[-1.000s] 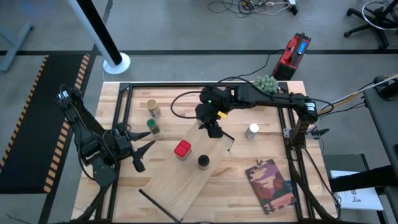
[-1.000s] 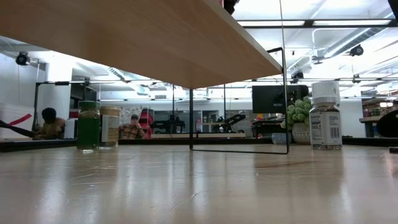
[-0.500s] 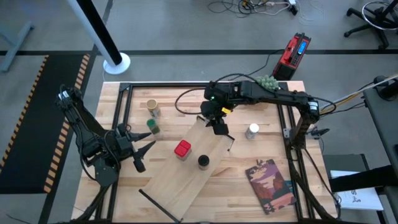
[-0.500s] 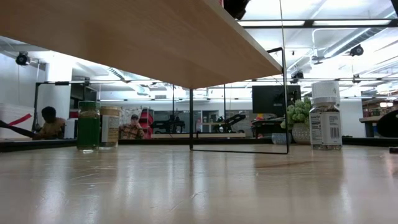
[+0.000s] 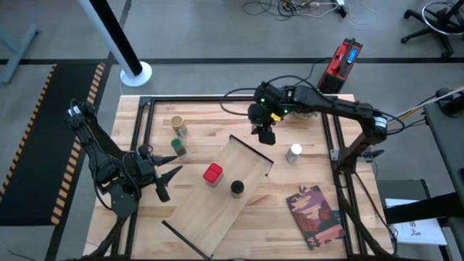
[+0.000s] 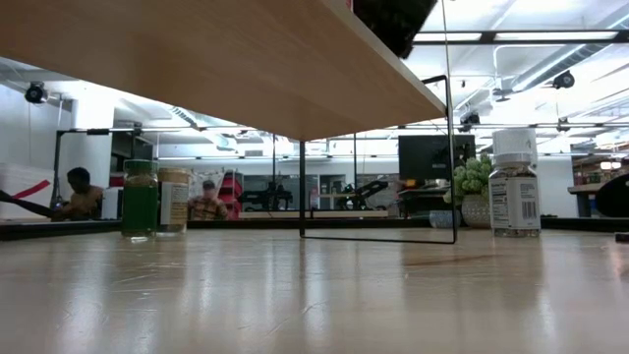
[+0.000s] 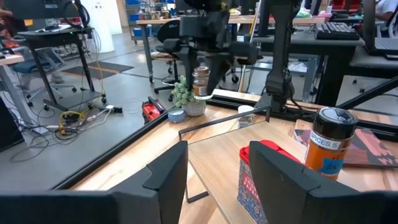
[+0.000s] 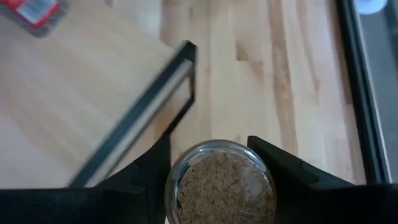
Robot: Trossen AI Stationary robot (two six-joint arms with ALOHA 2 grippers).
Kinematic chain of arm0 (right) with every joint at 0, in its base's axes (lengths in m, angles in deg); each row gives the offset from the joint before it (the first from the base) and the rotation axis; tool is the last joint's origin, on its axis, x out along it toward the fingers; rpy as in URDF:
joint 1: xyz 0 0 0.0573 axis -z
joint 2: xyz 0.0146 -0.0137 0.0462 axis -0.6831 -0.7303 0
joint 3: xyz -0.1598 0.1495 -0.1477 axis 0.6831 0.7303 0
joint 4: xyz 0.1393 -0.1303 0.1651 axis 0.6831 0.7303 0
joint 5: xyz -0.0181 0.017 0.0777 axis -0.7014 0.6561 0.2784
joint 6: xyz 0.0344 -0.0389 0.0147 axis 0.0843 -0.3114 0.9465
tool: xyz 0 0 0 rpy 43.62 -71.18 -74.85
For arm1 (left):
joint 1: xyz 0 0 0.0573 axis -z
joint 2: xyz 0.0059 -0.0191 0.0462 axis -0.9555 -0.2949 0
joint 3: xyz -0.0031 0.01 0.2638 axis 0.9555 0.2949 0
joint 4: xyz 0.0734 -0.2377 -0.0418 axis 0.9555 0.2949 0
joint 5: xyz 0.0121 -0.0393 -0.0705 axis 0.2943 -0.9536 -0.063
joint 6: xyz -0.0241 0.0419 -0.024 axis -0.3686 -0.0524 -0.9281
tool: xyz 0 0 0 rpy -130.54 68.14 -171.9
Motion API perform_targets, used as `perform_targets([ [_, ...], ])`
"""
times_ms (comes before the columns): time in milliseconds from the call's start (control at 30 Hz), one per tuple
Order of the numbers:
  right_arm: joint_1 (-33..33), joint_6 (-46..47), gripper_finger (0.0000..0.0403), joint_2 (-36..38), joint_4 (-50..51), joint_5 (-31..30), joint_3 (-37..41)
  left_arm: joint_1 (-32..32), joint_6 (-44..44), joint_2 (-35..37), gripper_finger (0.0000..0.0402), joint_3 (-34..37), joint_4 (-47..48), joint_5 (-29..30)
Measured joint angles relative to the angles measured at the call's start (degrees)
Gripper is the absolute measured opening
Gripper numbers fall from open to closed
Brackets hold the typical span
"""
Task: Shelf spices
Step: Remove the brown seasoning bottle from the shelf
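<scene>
1. Above the far end of the shelf [image 5: 222, 190], the right gripper [image 5: 266, 135] is clenched on a clear glass jar [image 8: 220, 183]. The right wrist view shows brownish granules inside, a dark finger pressed to each side; in the high view the jar is mostly hidden under the gripper.
2. Low view: only a dark bit of that arm shows at the top edge, the rest cut off. The shelf's underside fills the upper left, so jars on it can't be seen there.
3. The left gripper [image 5: 165, 179] waits near the surface's left edge, fingers partly open, grasping nothing; its fingers [image 7: 166, 174] frame the left wrist view.
4. Shelf: long pale plywood board raised diagonally above the butcher-block surface [image 5: 312, 163], thin black rails at the short ends.
5. On the shelf, 2 jars: red squarish jar [image 5: 212, 174] and black-topped jar [image 5: 237, 188], near each other, apart.
6. Off the shelf, 3 jars on the surface: tan-topped jar [image 5: 177, 125] and green-topped jar [image 5: 178, 148] at far left, close together; white-topped jar [image 5: 294, 153] right of the shelf's far end.
7. Count: 6 jars total incl. the held one.
8. Fuzzy green plant [image 5: 310, 96] at the far edge, partly covered by the right arm; flat reddish-brown book [image 5: 315, 214] at near right.
</scene>
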Motion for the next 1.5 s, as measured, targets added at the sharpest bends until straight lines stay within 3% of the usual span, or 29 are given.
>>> perform_targets([
  [367,7.9,2.3,0.0171,8.7,-15.3,0.5,20.1,0.0,0.0,0.0,0.0153,0.0,0.0,-0.2],
  [600,10.6,3.7,0.0173,8.0,-21.6,0.5,28.3,-0.1,0.4,0.3,0.0154,0.0,0.0,0.3],
  [1000,14.6,3.7,0.0176,3.0,-27.7,2.0,32.0,-0.1,0.7,0.6,0.0184,-0.1,0.0,0.8],
  [1500,17.6,4.4,0.0178,-4.8,-33.6,1.6,33.2,-0.1,0.7,0.6,0.0182,-0.1,0.0,0.6],
])
